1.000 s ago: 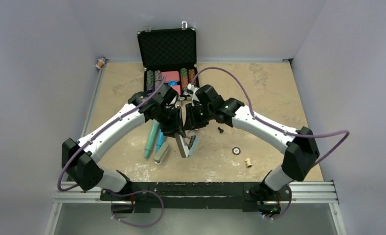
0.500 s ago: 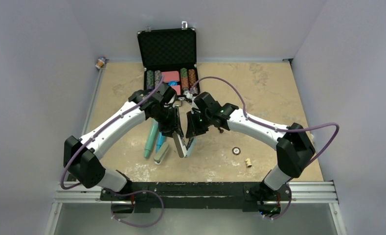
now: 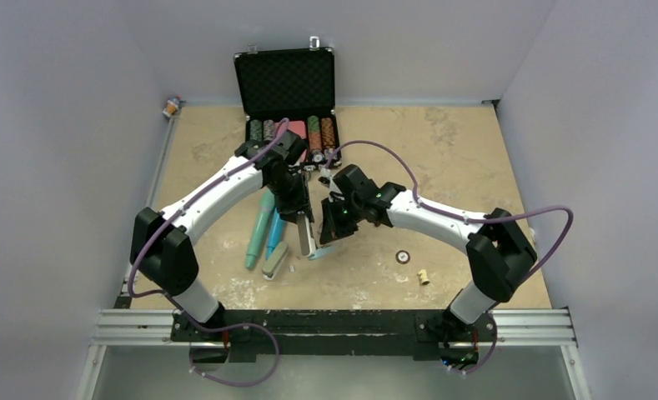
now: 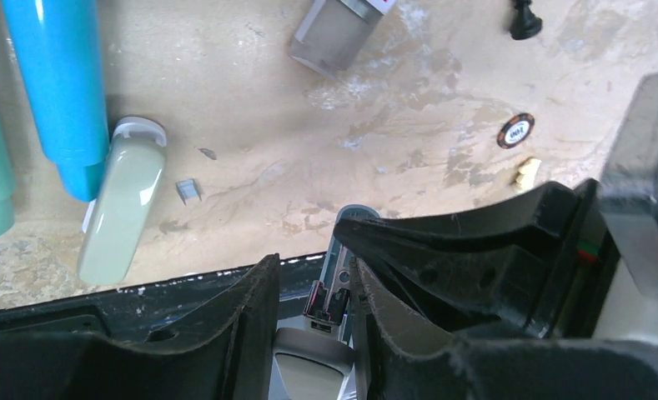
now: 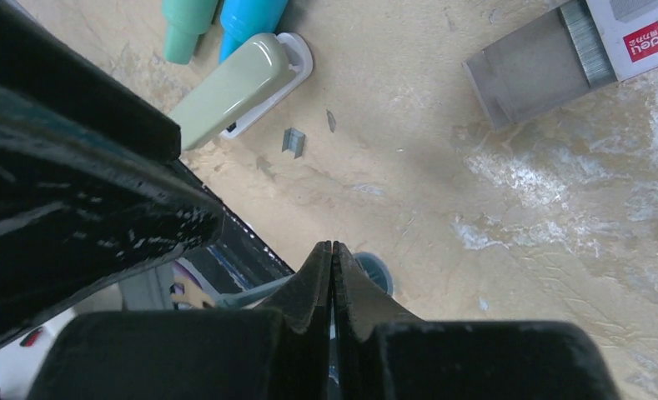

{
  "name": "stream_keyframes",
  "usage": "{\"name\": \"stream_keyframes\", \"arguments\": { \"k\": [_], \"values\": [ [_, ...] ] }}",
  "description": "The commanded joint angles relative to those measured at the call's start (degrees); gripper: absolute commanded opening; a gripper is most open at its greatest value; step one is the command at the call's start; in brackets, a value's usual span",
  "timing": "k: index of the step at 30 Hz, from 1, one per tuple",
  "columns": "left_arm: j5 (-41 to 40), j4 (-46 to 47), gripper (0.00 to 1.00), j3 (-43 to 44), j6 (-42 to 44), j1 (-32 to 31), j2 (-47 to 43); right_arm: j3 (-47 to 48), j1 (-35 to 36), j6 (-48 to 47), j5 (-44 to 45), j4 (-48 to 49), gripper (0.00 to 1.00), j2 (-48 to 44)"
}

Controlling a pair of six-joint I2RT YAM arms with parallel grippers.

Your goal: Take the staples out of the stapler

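Case (image 3: 284,82) is standing open at the bench's (image 3: 459,158) far edge. Markers (image 3: 259,227) are lying side by side left of centre, spare stapler (image 3: 275,261) at their near ends, staple strip (image 4: 188,191) just right of it. Stapler (image 3: 307,240) is hanging over the centre; chip (image 3: 403,257) is lying further right.

Markers (image 3: 258,232) & pale-green tool (image 3: 275,260) crowd table beside left pincer (image 3: 303,228); rt side open bar chip (image 3: 403,257), cream chess piece.

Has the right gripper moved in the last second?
Yes. The right gripper has shifted away from the open black poker-chip case, toward the near edge.
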Motion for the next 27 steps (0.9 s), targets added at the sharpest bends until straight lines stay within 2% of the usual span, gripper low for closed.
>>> {"name": "stream_keyframes", "arguments": {
  "k": [1, 12, 17, 20, 22, 24, 27],
  "values": [
    [-3.5, -0.6, 0.0, 3.1, -1.1, 0.6, 0.2, -0.4, 0.0, -0.7, -2.3, 0.8, 0.03, 0.4],
    [-5.0, -1.7, 0.0, 5.2, -0.6, 1.2, 0.7, 0.1, -0.1, -2.4, -4.8, 1.0, 0.05, -0.9],
    [-7.2, -2.2, 0.0, 5.5, -0.5, 1.9, -0.9, 0.4, 0.0, -3.1, -5.9, 0.9, 0.01, -1.2],
    [-7.3, -2.6, 0.0, 6.6, 0.1, 2.1, -0.6, 0.2, 0.0, -3.6, -6.0, 0.6, 0.04, -0.6],
    [-7.7, -3.9, 0.0, 8.4, 0.7, 2.1, -0.9, 1.1, -0.1, -4.1, -3.4, -0.9, 0.24, -0.9],
    [-9.0, -4.4, 0.0, 8.8, 0.8, 2.0, -2.9, 3.1, -1.2, -5.2, 1.4, -3.8, 0.6, -1.8],
    [-10.3, -4.6, 0.0, 8.0, 1.3, 2.1, -7.0, 6.5, -7.1, -6.4, 2.9, -6.7, 0.94, -4.7]
  ]
}}
